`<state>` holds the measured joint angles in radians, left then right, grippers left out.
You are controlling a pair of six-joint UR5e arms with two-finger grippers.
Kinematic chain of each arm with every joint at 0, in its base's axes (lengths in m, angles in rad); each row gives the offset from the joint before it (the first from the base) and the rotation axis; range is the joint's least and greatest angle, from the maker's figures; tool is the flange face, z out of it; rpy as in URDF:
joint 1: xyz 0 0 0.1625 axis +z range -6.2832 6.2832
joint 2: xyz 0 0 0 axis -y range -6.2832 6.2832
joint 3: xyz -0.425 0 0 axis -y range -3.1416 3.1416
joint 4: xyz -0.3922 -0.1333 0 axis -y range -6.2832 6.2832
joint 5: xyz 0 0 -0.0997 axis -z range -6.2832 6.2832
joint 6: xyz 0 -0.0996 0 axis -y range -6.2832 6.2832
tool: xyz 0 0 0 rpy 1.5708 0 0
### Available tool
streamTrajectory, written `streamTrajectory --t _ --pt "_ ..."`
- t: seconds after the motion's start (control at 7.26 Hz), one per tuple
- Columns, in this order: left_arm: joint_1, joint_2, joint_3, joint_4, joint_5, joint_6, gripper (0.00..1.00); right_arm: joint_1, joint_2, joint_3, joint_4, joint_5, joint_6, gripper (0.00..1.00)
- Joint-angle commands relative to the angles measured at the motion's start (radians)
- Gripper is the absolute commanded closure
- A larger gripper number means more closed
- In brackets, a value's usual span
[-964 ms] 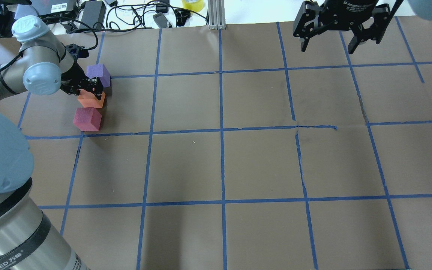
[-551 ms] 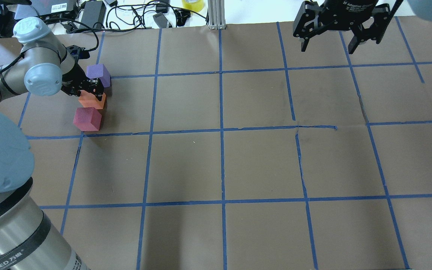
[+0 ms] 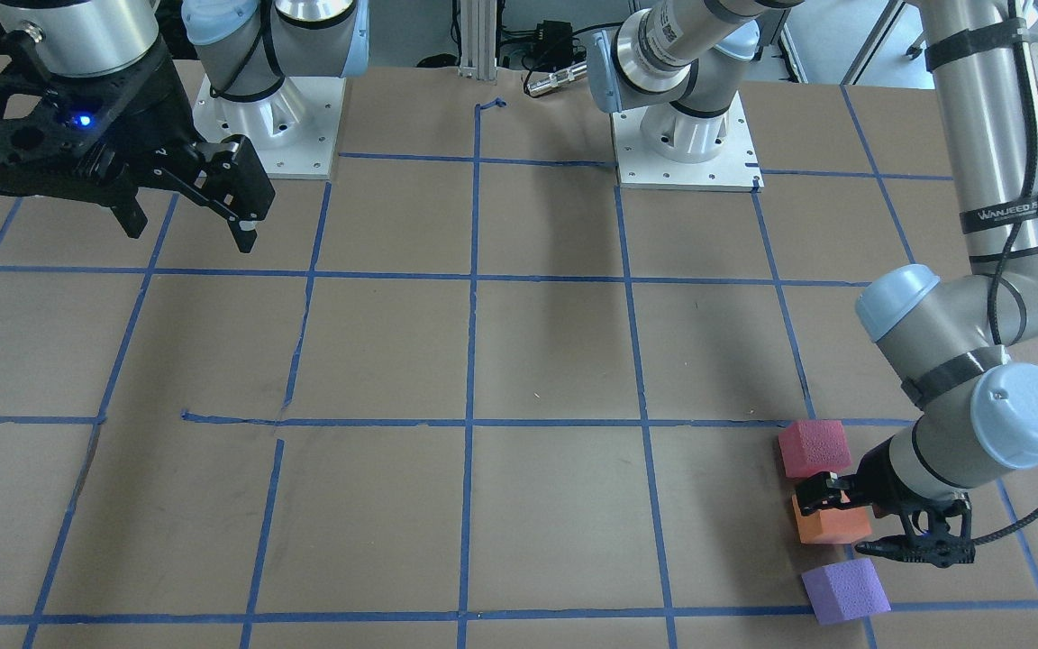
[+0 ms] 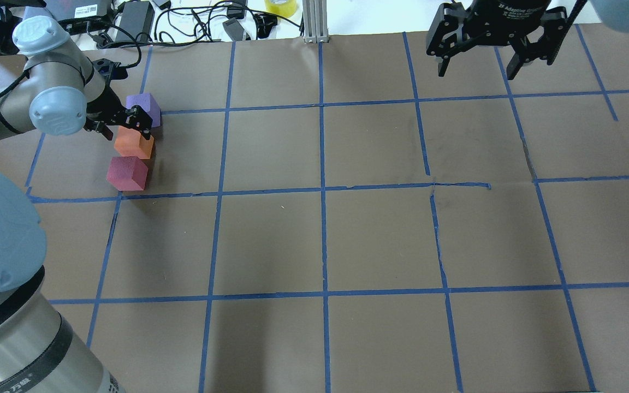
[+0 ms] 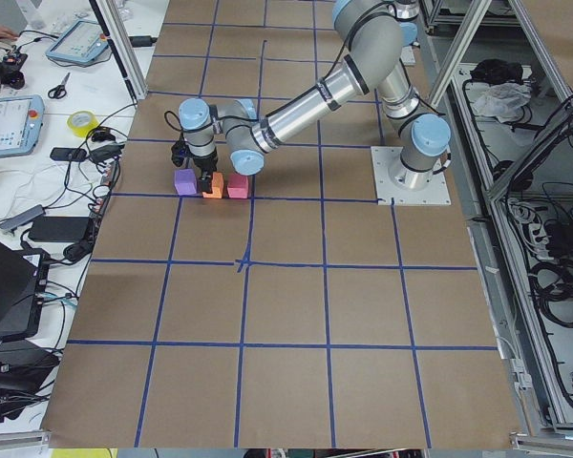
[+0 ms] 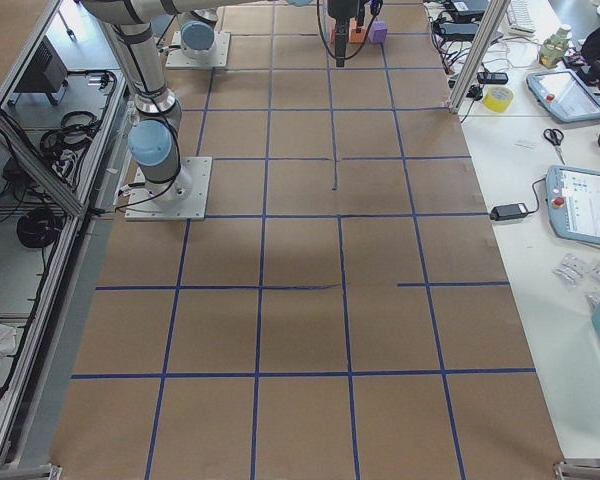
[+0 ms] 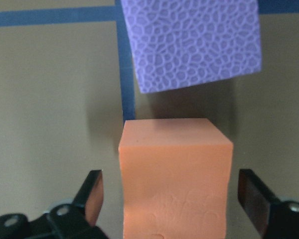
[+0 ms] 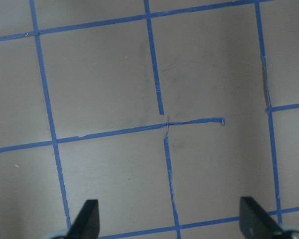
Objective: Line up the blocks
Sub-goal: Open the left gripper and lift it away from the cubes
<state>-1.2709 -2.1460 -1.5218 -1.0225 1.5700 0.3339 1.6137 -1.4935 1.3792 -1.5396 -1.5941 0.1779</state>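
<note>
Three foam blocks stand in a short row at the table's far left: purple (image 4: 144,108), orange (image 4: 133,144) and pinkish-red (image 4: 126,173). They also show in the front view: pinkish-red (image 3: 813,447), orange (image 3: 830,525), purple (image 3: 845,590). My left gripper (image 4: 120,126) is open just above the orange block (image 7: 174,174). Its fingers (image 7: 92,196) stand apart from the block's sides, with the purple block (image 7: 194,42) just beyond. My right gripper (image 4: 478,70) hangs open and empty high over the far right of the table.
Brown paper with a blue tape grid (image 4: 322,188) covers the table. Cables and power bricks (image 4: 134,16), a yellow tape roll (image 4: 280,6) and an aluminium post (image 4: 314,22) line the far edge. The arm bases (image 3: 267,135) stand on the robot's side.
My left gripper has risen a little above the orange block, uncovering more of its top. The three blocks and the right arm have not moved.
</note>
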Motion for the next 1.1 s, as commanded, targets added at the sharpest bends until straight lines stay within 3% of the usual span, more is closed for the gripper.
streamTrajectory --t 0.0,0.55,0.83,0.96 --pt "-0.021 0.096 0.011 -0.138 -0.008 0.0 0.0 0.0 -0.002 0.004 -0.001 -0.001 0.0 0.0" --pt "-0.186 0.366 0.063 -0.455 0.004 -0.003 0.0 0.002 -0.002 0.007 -0.004 -0.003 0.002 0.0" --pt "-0.281 0.464 0.104 -0.623 0.008 -0.093 0.0 0.003 -0.002 0.009 0.003 -0.004 0.002 0.0" --pt "-0.307 0.497 0.11 -0.634 0.007 -0.127 0.0 0.003 -0.004 0.009 -0.002 -0.003 0.002 0.0"
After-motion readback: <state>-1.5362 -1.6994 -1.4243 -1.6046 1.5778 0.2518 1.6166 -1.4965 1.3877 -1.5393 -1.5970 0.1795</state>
